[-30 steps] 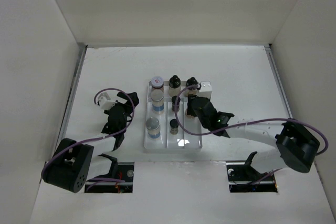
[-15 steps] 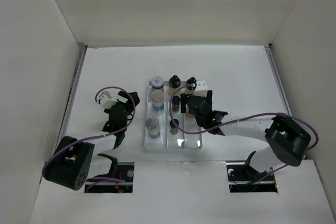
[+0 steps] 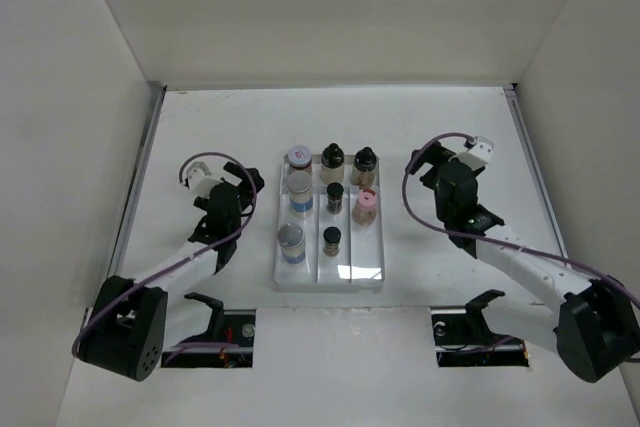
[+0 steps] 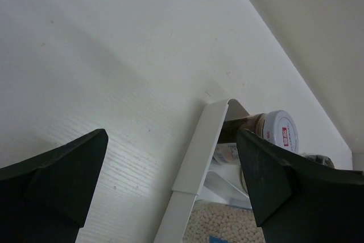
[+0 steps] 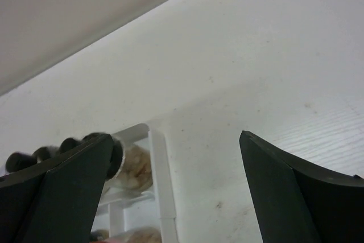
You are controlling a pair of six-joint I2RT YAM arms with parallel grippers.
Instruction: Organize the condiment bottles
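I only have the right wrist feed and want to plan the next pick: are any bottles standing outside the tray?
Observer: None in the top view. All eight condiment bottles stand inside the white tray.
Operator: Where is the pink-capped one? I can't find it here.
Observer: The pink-capped bottle is in the tray's right column, just nearer the robot than a black-capped bottle.

Pink-capped bottle (image 3: 365, 209); white tray (image 3: 346, 273); plain white table (image 3: 450, 127).
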